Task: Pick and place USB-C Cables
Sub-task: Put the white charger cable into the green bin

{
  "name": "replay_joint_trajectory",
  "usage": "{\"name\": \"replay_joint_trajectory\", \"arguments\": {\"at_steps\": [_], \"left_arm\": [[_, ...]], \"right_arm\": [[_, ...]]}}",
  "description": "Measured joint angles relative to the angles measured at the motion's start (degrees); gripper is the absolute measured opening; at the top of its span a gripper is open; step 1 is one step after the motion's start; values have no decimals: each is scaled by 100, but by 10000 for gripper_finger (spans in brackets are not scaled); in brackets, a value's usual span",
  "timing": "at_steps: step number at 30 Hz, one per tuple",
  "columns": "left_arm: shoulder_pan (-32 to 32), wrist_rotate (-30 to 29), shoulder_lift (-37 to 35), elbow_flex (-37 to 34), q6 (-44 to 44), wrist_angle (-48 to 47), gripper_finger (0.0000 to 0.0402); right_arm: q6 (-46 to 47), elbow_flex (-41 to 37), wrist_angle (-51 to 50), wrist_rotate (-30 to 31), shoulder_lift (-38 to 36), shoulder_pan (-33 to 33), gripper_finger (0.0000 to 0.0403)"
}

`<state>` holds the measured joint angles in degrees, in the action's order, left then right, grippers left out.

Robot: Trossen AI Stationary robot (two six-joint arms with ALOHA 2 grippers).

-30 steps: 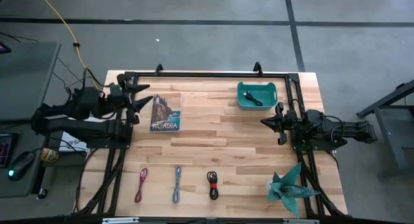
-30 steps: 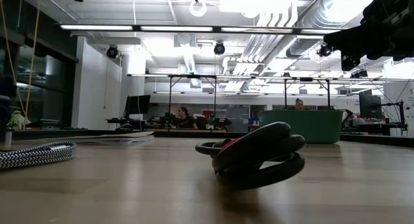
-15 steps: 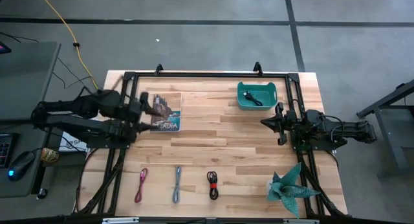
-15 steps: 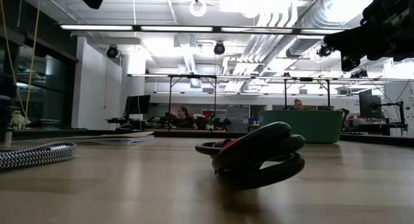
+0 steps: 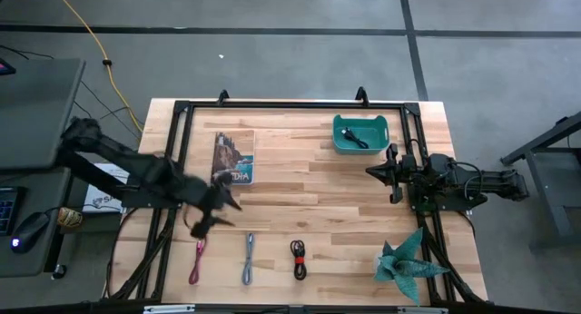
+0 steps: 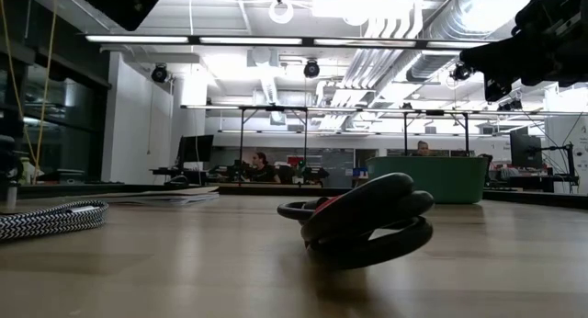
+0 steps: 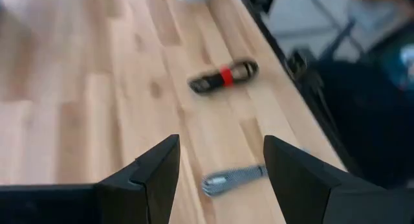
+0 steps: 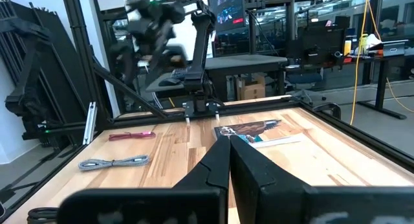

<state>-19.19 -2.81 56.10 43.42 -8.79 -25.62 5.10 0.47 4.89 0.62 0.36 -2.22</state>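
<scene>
Left gripper (image 7: 220,179) is motion-blurred overhead; its fingers (image 7: 158,169) stand apart, empty, the grey cable (image 7: 234,179) between them, the red-and-black cable (image 7: 223,77) beyond. Right gripper's (image 8: 228,160) fingers are closed, empty.

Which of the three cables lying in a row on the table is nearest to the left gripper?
The grey cable, middle in the row, nearest to the open left gripper.

Looks like a big open-plan lab or office: exposed ceiling ducts (image 6: 404,24) at 12 o'clock, strip lights (image 6: 276,39). Desks with monitors (image 8: 323,39) sit behind the wooden workbench (image 5: 300,191).
</scene>
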Motion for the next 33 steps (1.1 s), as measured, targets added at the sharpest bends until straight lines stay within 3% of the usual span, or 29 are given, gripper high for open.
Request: {"name": "replay_joint_trajectory", "arguments": {"at_steps": [9, 13, 23, 33], "left_arm": [[-1129, -450, 2282, 0, 1353, 1298, 204], [-1334, -556, 3015, 114, 1842, 1307, 204], [-1549, -557, 4155, 1001, 2728, 899, 204], [-1458, -789, 4810, 1370, 3893, 309, 204]], "right_arm": [[2, 0, -54, 28, 0, 0, 0], [15, 0, -150, 88, 0, 0, 0], [92, 0, -256, 308, 0, -2, 0], [109, 0, -327, 304, -5, -2, 0]]}}
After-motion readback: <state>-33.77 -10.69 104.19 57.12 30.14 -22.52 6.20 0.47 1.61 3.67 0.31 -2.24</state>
